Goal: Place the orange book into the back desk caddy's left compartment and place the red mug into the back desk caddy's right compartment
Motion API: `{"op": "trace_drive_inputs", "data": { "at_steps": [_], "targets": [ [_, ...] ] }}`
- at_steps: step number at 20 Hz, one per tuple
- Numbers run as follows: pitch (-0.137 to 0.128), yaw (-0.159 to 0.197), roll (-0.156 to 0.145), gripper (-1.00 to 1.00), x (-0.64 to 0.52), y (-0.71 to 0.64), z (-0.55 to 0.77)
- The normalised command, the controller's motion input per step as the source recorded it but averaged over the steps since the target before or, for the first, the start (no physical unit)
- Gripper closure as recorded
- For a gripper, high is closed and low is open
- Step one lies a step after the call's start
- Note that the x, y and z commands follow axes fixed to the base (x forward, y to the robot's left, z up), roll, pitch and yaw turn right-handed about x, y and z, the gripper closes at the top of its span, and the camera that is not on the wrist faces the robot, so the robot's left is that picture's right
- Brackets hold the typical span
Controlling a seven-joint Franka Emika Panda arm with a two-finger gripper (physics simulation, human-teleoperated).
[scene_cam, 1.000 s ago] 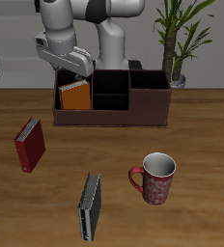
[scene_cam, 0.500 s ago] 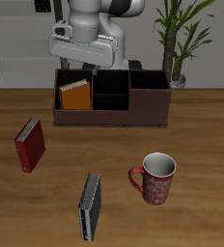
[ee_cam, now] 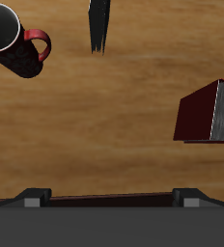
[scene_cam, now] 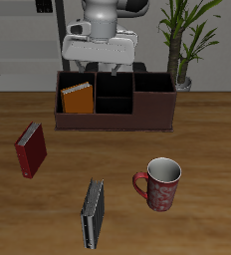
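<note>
Book (scene_cam: 78,99) sits in caddy (scene_cam: 115,118) end compartment (scene_cam: 76,102) nr table's back edge. Mug (scene_cam: 161,184) stands nr front edge, untouched. Gripper (scene_cam: 105,69) hovers over caddy; fingers open.

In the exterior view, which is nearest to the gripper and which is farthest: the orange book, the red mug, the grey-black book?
Measured from the gripper:
1. Orange book, standing in the back desk caddy, just below the gripper.
2. Red mug, on the open table, towards the front.
3. Grey-black book, close to the table's front edge.
</note>
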Motion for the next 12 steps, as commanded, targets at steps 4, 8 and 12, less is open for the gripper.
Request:
{"op": "trace_drive_inputs", "data": {
  "at_steps": [4, 8, 12],
  "targets": [
    [-0.010, 0.108, 0.013, -1.00, 0.44, 0.16, 0.07],
    [0.002, 0.032, -0.031, -1.00, 0.54, 0.21, 0.06],
    [0.002, 0.042, 0.020, -1.00, 0.39, 0.27, -0.04]
  ]
}}
